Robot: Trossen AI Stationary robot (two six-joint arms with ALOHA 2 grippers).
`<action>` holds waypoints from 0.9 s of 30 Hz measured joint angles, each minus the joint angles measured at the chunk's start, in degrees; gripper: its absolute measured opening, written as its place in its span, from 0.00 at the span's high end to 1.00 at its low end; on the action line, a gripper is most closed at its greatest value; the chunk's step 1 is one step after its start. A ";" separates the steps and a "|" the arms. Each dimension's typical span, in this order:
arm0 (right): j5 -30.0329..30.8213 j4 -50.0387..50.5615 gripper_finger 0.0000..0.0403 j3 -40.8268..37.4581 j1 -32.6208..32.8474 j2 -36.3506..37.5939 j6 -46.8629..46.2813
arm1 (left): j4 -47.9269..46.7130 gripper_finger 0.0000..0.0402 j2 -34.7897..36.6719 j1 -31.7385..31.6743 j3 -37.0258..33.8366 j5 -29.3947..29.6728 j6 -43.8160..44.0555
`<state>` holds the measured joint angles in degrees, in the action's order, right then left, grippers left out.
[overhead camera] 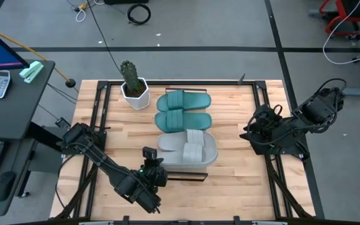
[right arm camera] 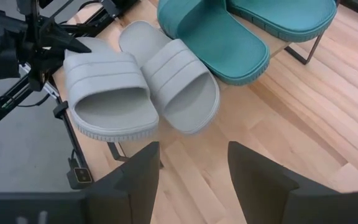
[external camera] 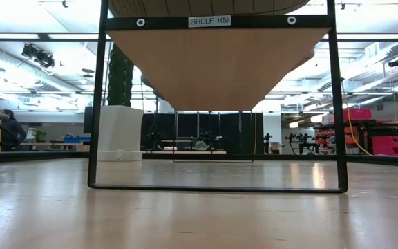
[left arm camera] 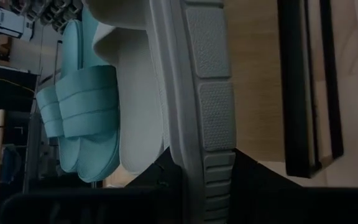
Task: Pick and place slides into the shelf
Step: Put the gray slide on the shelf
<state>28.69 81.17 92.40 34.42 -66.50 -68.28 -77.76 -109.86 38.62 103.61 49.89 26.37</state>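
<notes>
Slides in light grey foam with wide ribbed straps, two of them [overhead camera: 187, 148], sit side by side at the near end of the shelf [overhead camera: 186, 177], a long narrow light-wood board on a thin black wire frame standing mid-table on the plank tabletop [overhead camera: 230, 187]. At the table's near edge, the left gripper [overhead camera: 154, 164] pinches the rim of the nearest grey slide [left arm camera: 194, 93], its dark fingers [left arm camera: 160, 177] pressed against the ribbed sole edge. This slide is over the board's near end, so the placing step looks to be at its close. Judged from this, the next move calls for the left claw to let go cleanly and draw back without dragging the sandal off the board. Farther along the shelf lie the two teal green foam slides [overhead camera: 183, 109], also side by side, toward the table's far edge. Beside them, near the far left corner, stands a potted cactus in a white pot [overhead camera: 133, 87]. By the right edge the right gripper [right arm camera: 191, 171] waits, its fingers spread and empty.
</notes>
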 joint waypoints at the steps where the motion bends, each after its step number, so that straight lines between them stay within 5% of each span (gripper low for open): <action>1: 0.00 0.00 0.51 0.00 0.00 0.00 0.08 | -0.05 0.83 0.00 0.18 0.00 0.61 0.02; 19: -0.02 -0.08 0.51 0.00 0.02 -0.02 0.51 | 4.26 0.83 0.00 1.26 -0.08 1.49 -4.22; 27: -0.02 -1.18 0.51 0.01 0.02 -0.02 0.51 | 8.46 0.83 0.09 0.41 -5.96 -0.31 -2.68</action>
<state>28.67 79.99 92.41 34.44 -66.52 -67.77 -69.30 -109.77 39.02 97.66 49.58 23.69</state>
